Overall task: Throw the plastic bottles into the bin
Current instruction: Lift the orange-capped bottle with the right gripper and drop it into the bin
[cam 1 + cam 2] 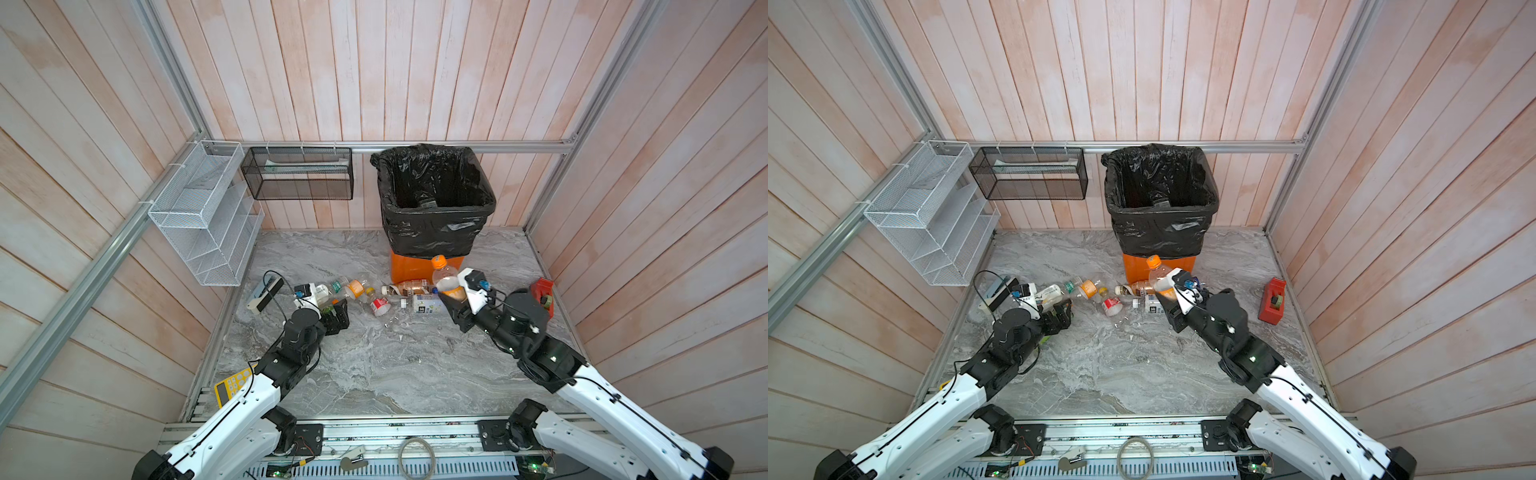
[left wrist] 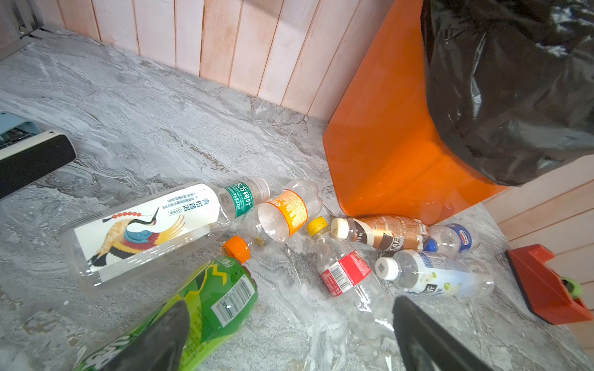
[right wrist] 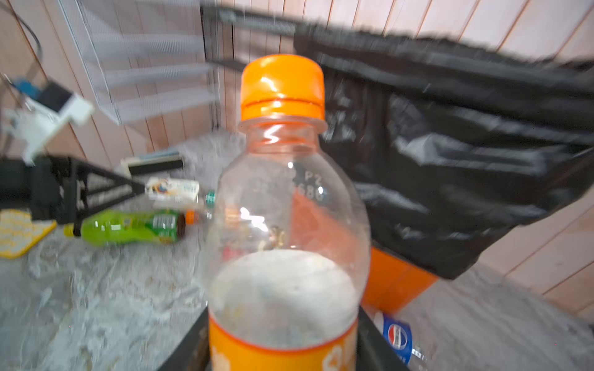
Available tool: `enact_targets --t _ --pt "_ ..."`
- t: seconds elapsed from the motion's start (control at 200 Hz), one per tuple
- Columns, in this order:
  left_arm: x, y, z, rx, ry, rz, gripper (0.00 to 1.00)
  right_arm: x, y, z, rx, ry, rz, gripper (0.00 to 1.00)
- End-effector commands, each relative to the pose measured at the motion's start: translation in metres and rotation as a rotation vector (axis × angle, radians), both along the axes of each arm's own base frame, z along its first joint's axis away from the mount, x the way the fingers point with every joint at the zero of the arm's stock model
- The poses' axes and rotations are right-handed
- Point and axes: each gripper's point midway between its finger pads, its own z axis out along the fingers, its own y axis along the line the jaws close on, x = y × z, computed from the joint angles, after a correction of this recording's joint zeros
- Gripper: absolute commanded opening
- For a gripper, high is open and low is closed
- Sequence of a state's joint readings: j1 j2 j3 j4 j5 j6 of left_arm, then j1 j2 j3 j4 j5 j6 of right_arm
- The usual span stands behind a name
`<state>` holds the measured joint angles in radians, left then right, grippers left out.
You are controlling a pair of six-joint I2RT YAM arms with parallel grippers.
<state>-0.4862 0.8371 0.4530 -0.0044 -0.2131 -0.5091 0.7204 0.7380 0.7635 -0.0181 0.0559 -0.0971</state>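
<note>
My right gripper (image 1: 451, 297) (image 3: 284, 337) is shut on a clear bottle with an orange cap and orange label (image 1: 444, 276) (image 1: 1158, 274) (image 3: 283, 208). It holds the bottle upright above the table, just in front of the bin (image 1: 432, 237) (image 1: 1158, 237) (image 3: 450, 160). One bottle (image 1: 427, 203) lies inside the bin. Several plastic bottles (image 1: 374, 297) lie in a row before it, among them a crane-label one (image 2: 144, 231), a red-label one (image 2: 344, 273) and a brown one (image 2: 385, 231). My left gripper (image 1: 336, 318) (image 2: 289, 324) stands open low over the table, one finger beside a green bottle (image 2: 212, 298).
A red tape dispenser (image 1: 544, 295) (image 2: 546, 286) sits by the right wall. A yellow calculator (image 1: 232, 384) lies under my left arm. A black-and-white device lies at the left. A white wire rack (image 1: 208, 216) and black mesh basket (image 1: 299, 174) hang on the walls.
</note>
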Motion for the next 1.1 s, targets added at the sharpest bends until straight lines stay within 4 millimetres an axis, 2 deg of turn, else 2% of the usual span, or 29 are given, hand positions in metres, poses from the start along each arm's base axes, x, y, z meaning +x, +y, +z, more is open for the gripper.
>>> enact_targets --t 0.0,0.09,0.155,0.255,0.315,0.365,0.375,0.455,0.47,0.52,0.545,0.56,0.565,0.58,0.6,0.61,0.675,0.7,0.75,0.815,1.005,1.095 --pt "-0.002 -0.003 0.003 -0.027 -0.016 -0.017 1.00 -0.015 -0.018 0.069 0.185 -0.218 -0.026 0.44" --pt "-0.002 -0.001 0.002 -0.019 -0.012 -0.014 1.00 -0.018 -0.036 0.103 0.266 -0.326 -0.095 0.42" --pt "-0.002 -0.001 0.001 -0.013 -0.008 -0.015 1.00 -0.010 -0.042 0.121 0.286 -0.373 -0.155 0.42" --pt "-0.001 -0.002 0.000 0.000 0.005 -0.017 1.00 0.013 -0.031 0.145 0.258 -0.406 -0.207 0.45" --pt "-0.001 -0.003 -0.001 0.008 0.016 -0.024 1.00 0.037 -0.014 0.156 0.204 -0.397 -0.215 0.46" --pt "-0.001 -0.006 -0.002 0.004 0.027 -0.037 1.00 0.067 -0.001 0.160 0.167 -0.364 -0.230 0.46" --pt "-0.001 -0.007 -0.002 0.004 0.029 -0.041 1.00 0.071 -0.002 0.166 0.169 -0.365 -0.235 0.46" --pt "0.000 -0.014 -0.002 -0.009 0.046 -0.071 1.00 0.130 0.006 0.177 0.167 -0.247 -0.231 0.47" --pt "0.000 -0.015 -0.004 -0.009 0.053 -0.078 1.00 0.144 0.007 0.171 0.160 -0.208 -0.218 0.48" --pt "0.002 -0.017 -0.004 -0.007 0.065 -0.083 1.00 0.177 0.004 0.178 0.186 -0.106 -0.181 0.48" --pt "0.002 -0.018 -0.005 -0.002 0.072 -0.083 1.00 0.193 0.009 0.171 0.182 -0.049 -0.176 0.50" --pt "0.002 -0.017 -0.007 0.001 0.080 -0.081 1.00 0.205 0.000 0.168 0.171 -0.026 -0.195 0.52" --pt "0.002 -0.018 -0.007 0.002 0.080 -0.082 1.00 0.206 -0.001 0.172 0.172 -0.030 -0.195 0.53" --pt "0.002 -0.017 -0.007 0.006 0.084 -0.080 1.00 0.215 0.001 0.161 0.148 0.011 -0.198 0.56" --pt "0.003 -0.017 -0.009 0.012 0.092 -0.078 1.00 0.224 -0.001 0.161 0.138 0.031 -0.217 0.58" --pt "0.003 -0.016 -0.010 0.015 0.096 -0.076 1.00 0.229 -0.001 0.155 0.128 0.053 -0.230 0.60" --pt "0.003 -0.014 -0.012 0.033 0.116 -0.065 1.00 0.246 -0.007 0.148 0.093 0.098 -0.281 0.66" --pt "0.003 -0.013 -0.013 0.040 0.122 -0.061 1.00 0.250 -0.011 0.146 0.090 0.109 -0.306 0.67" --pt "0.003 -0.010 -0.014 0.051 0.129 -0.047 1.00 0.253 -0.020 0.142 0.085 0.113 -0.353 0.79" --pt "0.002 -0.005 -0.011 0.061 0.122 -0.029 1.00 0.248 -0.033 0.144 0.098 0.084 -0.407 0.89" --pt "-0.001 0.009 -0.005 0.118 0.116 0.019 1.00 0.223 -0.068 0.162 0.154 -0.011 -0.509 0.97" --pt "-0.002 0.014 -0.005 0.144 0.121 0.040 1.00 0.210 -0.077 0.168 0.169 -0.049 -0.512 0.98"
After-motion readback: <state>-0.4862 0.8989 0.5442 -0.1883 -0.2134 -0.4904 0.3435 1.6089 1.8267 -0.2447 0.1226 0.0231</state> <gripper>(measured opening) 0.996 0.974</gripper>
